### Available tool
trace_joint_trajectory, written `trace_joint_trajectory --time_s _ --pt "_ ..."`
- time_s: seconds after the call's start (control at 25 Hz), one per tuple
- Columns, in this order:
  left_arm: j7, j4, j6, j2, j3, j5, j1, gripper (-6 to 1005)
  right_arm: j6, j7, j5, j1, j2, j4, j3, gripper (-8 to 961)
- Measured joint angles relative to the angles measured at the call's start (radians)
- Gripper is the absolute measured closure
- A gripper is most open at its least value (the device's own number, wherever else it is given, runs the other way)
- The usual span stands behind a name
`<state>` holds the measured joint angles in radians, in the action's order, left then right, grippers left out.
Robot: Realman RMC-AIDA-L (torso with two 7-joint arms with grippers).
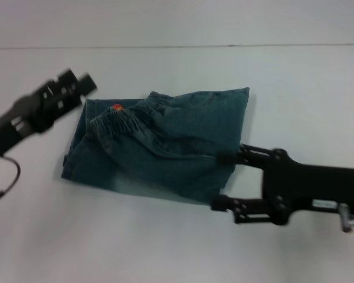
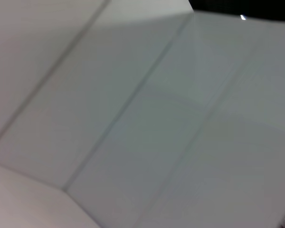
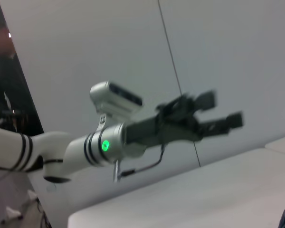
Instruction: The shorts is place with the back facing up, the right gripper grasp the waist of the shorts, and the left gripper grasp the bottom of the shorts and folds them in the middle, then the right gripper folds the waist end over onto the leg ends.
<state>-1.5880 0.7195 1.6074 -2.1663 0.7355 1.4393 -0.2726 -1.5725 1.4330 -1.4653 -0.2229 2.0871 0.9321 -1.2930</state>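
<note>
The folded shorts were seen just beside the right gripper, its fingers spread apart

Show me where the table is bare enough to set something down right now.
Free: the table strip in front of the shorts, and the far strip behind them up to the wall. Crowded: the shorts' right edge, where the open right gripper sits, and their left end, where the open left gripper hovers.
</note>
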Motion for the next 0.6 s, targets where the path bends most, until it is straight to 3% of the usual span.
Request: trace_joint_trajectory --time_s 0.28,0.6 --pt "0.023 0.003 0.147 0.003 -0.051 0.239 0.009 62 -0.16 -0.048 -0.165 0.008 -0.005 -0.086 0.206 54" --pt "0.057 -0.021 0.168 0.003 -0.039 0.301 -0.001 63 -0.233 -0.037 -0.237 0.011 -0.003 -0.087 0.264 56"
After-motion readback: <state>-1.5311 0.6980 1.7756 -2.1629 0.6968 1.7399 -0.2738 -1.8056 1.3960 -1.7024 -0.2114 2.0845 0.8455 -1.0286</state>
